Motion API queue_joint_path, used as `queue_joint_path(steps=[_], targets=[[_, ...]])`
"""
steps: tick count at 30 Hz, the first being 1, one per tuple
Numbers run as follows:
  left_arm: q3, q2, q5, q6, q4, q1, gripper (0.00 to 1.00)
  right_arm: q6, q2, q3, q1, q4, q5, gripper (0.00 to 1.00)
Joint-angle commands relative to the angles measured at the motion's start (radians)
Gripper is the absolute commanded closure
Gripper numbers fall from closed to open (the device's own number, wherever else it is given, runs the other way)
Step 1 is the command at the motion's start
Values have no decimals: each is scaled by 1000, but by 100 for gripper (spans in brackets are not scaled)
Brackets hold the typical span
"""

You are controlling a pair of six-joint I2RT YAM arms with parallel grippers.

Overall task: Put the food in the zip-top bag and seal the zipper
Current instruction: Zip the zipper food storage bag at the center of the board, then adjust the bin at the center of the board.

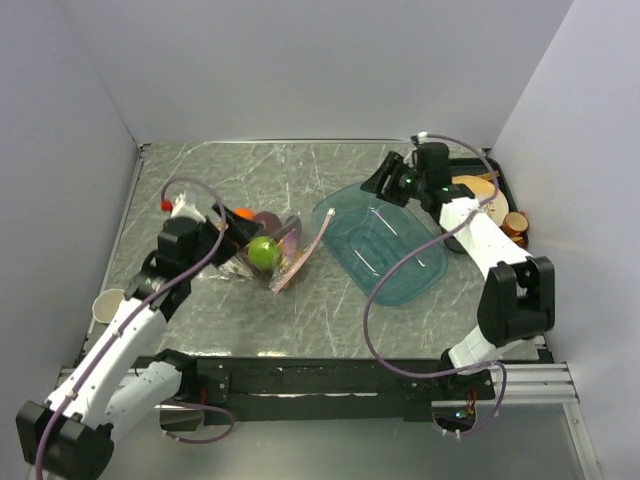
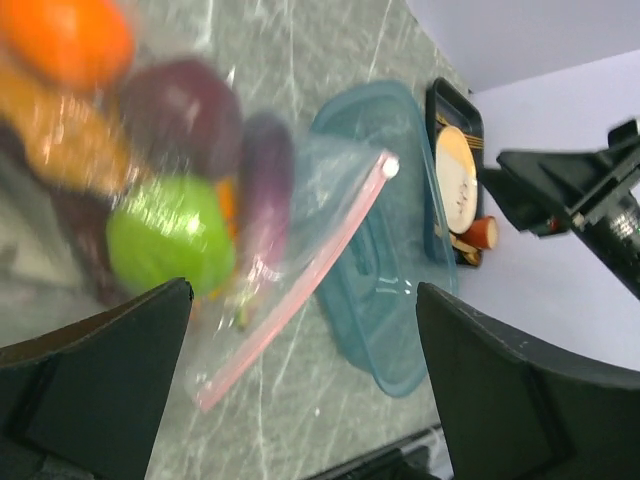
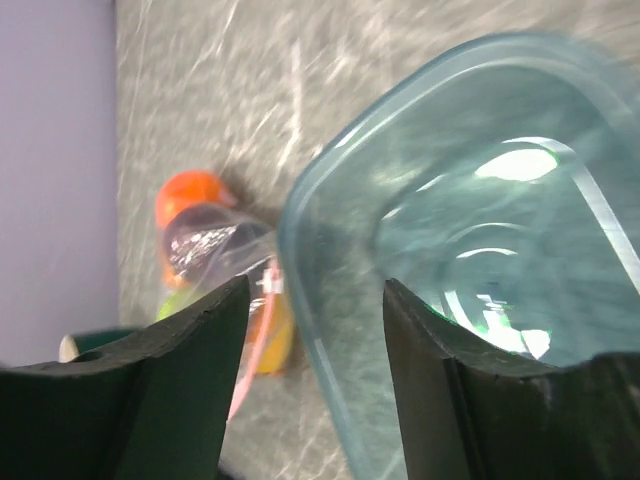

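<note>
- Four toy foods, at least, show inside the clear, crinkly zip-top plastic bag (image 1: 283, 262). They are a round orange (image 2: 65, 35), a green lime (image 2: 170, 235), a dark red apple (image 2: 180, 110) and a purple eggplant (image 2: 265, 190).
- The bag lies on the grey marbled table (image 1: 300, 320), left of centre.
- The translucent teal plastic tray (image 1: 400, 270) just right of the bag looks bare and no loose food shows on the table, so loading seems done or nearly so.
- The thin, pale pink zipper strip (image 2: 300, 290) runs along the bag's mouth, on the side facing the tray.
- From above the mouth appears to gape, so sealing is probably the step left, though blur makes this uncertain.
- The left gripper (image 1: 228, 232) sits at the bag's far-left end, fingers spread wide, holding nothing.
- The right gripper (image 3: 315, 285) hangs over the tray's far edge, also wide apart and empty.
</note>
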Motion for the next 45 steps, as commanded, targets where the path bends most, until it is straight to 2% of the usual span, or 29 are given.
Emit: queue_joint_path(steps=[1,4,8,14,17,20,26,31,35,45], targets=[[234,135,-58,214,-126,5,1,-62,-83,-67,-85,-9,89,36],[344,214,-98,265,-166,5,1,-76,-128,-124,-150,-13,112,35],[390,266,-73,284,-114,5,1,-87,-172,-176,-230,-39,142,35],[369,301,72,230,31,5,1,-102,-191,-270,-253,-69,111,35],[359,324,117,213,47,5,1,-99,-218,-357,-225,-65,115,35],[356,337,111,224,30,5,1,-96,-248,-454,-135,-61,134,35],[359,335,22,244,-28,5,1,-18,-205,-506,94,-35,194,35],[364,338,10,242,-47,4,1,39,-114,-453,209,-3,183,35],[350,328,-21,218,-56,5,1,33,-15,-307,285,-29,157,36],[352,312,-56,235,-65,7,1,23,177,-51,347,-53,59,35]])
